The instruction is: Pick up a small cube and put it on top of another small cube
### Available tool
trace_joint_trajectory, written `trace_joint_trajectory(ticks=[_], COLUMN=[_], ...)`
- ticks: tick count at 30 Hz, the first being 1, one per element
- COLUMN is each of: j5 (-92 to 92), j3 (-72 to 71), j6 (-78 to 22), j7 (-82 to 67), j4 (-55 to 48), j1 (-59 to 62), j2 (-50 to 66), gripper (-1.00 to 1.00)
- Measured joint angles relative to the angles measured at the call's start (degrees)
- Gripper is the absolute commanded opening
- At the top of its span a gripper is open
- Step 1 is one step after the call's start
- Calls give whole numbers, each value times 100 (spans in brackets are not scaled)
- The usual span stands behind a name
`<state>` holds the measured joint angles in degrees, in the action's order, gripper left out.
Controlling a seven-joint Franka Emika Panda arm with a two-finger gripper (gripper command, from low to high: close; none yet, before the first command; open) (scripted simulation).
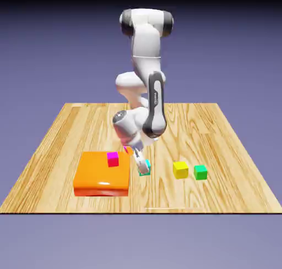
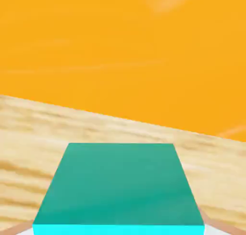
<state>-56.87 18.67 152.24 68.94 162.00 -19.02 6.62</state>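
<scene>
A small cyan cube (image 1: 145, 170) rests on the wooden table just right of the orange block. My gripper (image 1: 144, 164) reaches down over it, shut on the cube. In the hand view the cyan cube (image 2: 120, 188) fills the bottom middle and hides most of my fingertips. A magenta cube (image 1: 113, 159) sits on top of the orange block. A yellow cube (image 1: 180, 169) and a green cube (image 1: 200, 172) stand side by side on the table, further toward the exterior view's right.
The large flat orange block (image 1: 102, 176) lies on the table (image 1: 220, 136) at the exterior view's left, and it fills the upper half of the hand view as an orange block (image 2: 125, 51) beyond a strip of wood (image 2: 29, 138).
</scene>
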Motion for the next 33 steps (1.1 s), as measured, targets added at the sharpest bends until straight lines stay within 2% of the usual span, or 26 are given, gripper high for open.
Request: trace_joint_trajectory(ticks=[8, 23, 30, 31, 33], j5=[1632, 2273, 1178, 1164, 1167], j3=[538, -2479, -2728, -2731, -2730], j6=[-210, -1233, -120, -107, -110], j7=[1219, 2344, 1522, 1512, 1515], j4=[337, -409, -484, -485, -485], j1=[-56, 383, 115, 116, 116], j2=[-975, -1413, -169, -154, -154], gripper=[-100, -100, -100, 100, 100])
